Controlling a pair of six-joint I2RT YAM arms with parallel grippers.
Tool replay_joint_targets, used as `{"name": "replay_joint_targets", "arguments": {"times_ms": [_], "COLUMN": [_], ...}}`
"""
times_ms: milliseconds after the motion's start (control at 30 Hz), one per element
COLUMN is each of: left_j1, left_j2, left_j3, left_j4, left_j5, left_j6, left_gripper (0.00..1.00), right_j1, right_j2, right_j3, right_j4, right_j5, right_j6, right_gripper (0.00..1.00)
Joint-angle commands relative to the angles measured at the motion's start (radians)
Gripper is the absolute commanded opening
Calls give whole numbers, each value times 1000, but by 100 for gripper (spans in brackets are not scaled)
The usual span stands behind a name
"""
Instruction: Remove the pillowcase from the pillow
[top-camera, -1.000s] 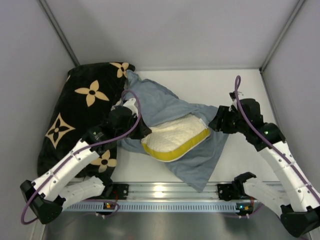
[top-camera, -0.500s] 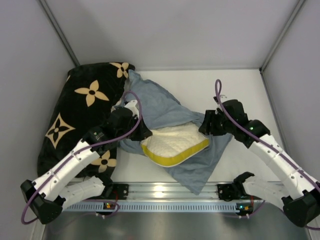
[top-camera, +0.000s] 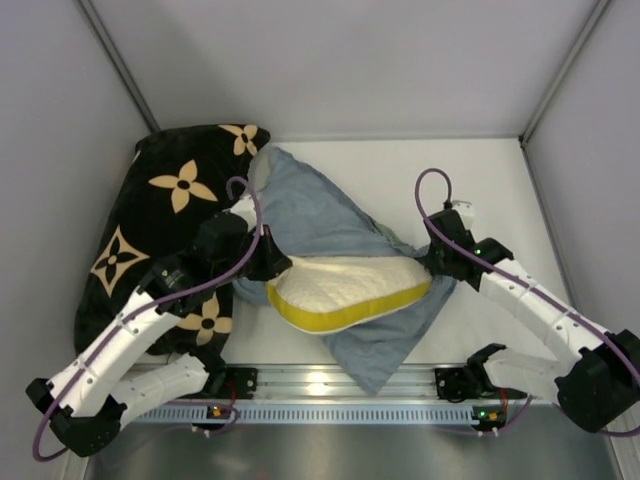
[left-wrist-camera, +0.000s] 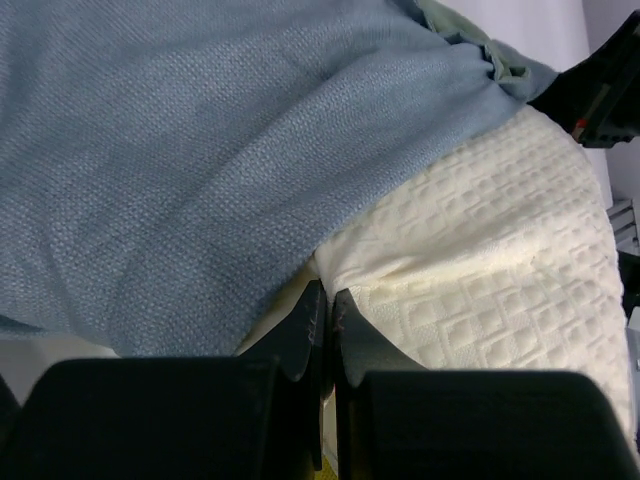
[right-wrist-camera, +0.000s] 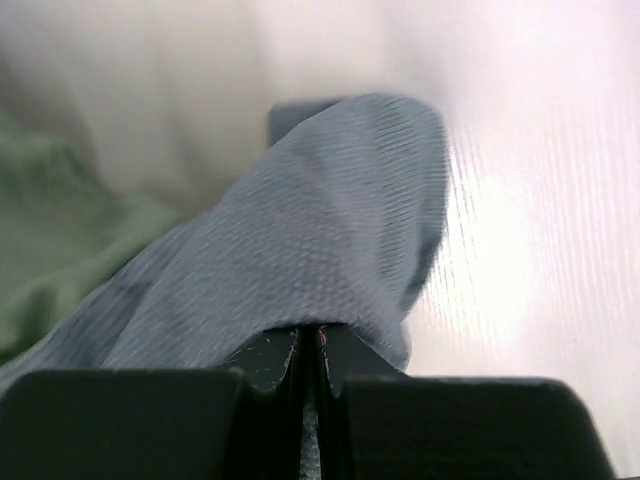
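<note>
The cream pillow with its yellow band lies mid-table, half out of the pillowcase. The pillowcase shows its blue-grey inside and is bunched behind and under the pillow. My left gripper is shut on the pillow's left corner. In the left wrist view its jaws pinch cream fabric of the pillow under the blue pillowcase. My right gripper is at the pillow's right end, shut on the pillowcase. In the right wrist view blue-grey cloth drapes over the closed jaws.
A black cushion with tan flower motifs lies at the left, under my left arm. Grey walls close in the table on three sides. A metal rail runs along the near edge. A pale green patch of the pillowcase shows left of the right fingers.
My right gripper moved down to the pillow's right end and shut on the pillowcase. The left arm shifted left and up, and more of the pillow now shows.
</note>
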Motion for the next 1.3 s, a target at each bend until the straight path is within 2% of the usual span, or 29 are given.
{"name": "replay_joint_targets", "arguments": {"times_ms": [0,100,267,367,400,433,467,500,567,700,867,933,1033,1067,1167,1267], "left_j1": [11,11,11,11,11,11,11,11,11,11,8,7,4,4,-1,-13], "left_j2": [-71,-89,-95,-83,-75,-72,-69,-66,-57,-6,107,155,262,311,397,469], "left_j3": [153,251,310,290,279,263,223,198,116,2,-112,-130,-112,-103,-66,-31], "left_j4": [-34,-97,-146,-137,-129,-119,-82,-58,36,189,392,469,519,530,575,607], "left_j5": [-168,-220,-239,-196,-182,-153,-139,-124,-58,112,232,233,207,201,195,192], "left_j6": [25,32,36,16,10,2,2,2,3,-18,-64,-76,-81,-83,-92,-102], "left_gripper": [0,0,0,0,0,0,0,0,0,0,0,0,0,0,0,0], "right_j1": [-31,-74,-106,-111,-111,-111,-111,-111,-111,-109,-111,-111,-111,-111,-111,-111], "right_j2": [1,1,11,-5,-12,-15,-22,-39,-64,-156,-205,-225,-246,-258,-309,-349], "right_j3": [-2,-5,-18,-36,-22,-12,2,31,73,185,262,265,237,196,60,-52], "right_j4": [-3,0,32,98,120,120,120,109,74,-10,-109,-132,-130,-110,-32,9], "right_j5": [149,149,137,0,-104,-149,-183,-226,-228,-261,-288,-303,-413,-497,-620,-616], "right_j6": [39,41,31,-24,-41,-68,-76,-82,-82,-99,-47,-25,-10,-5,47,91], "right_gripper": [0,0,0,0,2,10,31,38,47,55,54,52,51,51,50,49]}}
